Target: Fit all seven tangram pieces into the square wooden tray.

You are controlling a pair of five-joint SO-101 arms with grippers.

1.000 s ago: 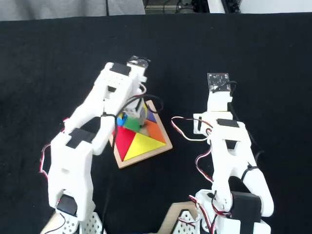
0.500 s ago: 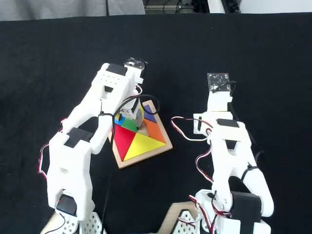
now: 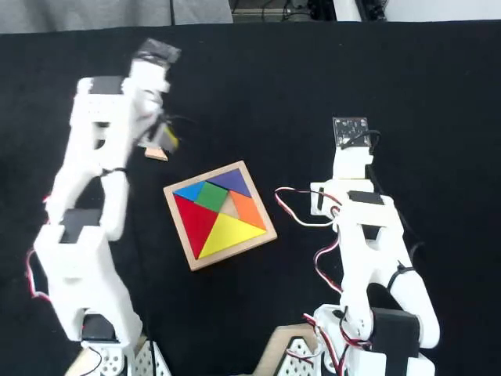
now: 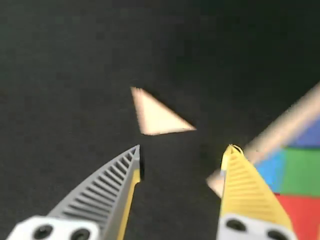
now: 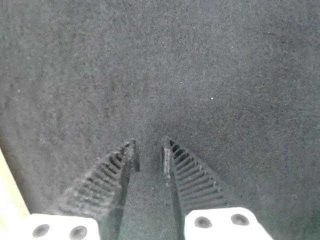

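Observation:
The square wooden tray [image 3: 270,232] lies mid-table and holds blue, green, purple, orange, red and yellow pieces, with a small bare triangular gap [image 3: 228,206] among them. A pale wooden triangle [image 3: 155,154] lies on the black mat to the tray's upper left. My left gripper [image 3: 162,141] hovers over it. In the left wrist view the triangle [image 4: 157,117] sits just beyond the open left gripper [image 4: 184,150], not touching either finger, and a corner of the tray [image 4: 295,117] shows beside it. My right gripper [image 5: 149,144] points at bare mat, its fingers nearly together and holding nothing.
The black mat [image 3: 376,78] covers the whole table. The right arm [image 3: 364,227] stands folded to the right of the tray. A grey backdrop and some equipment run along the far edge.
The left arm has lifted off the tray and swung up and to the left, now over the loose wooden triangle. The tray is uncovered. The right arm has not moved.

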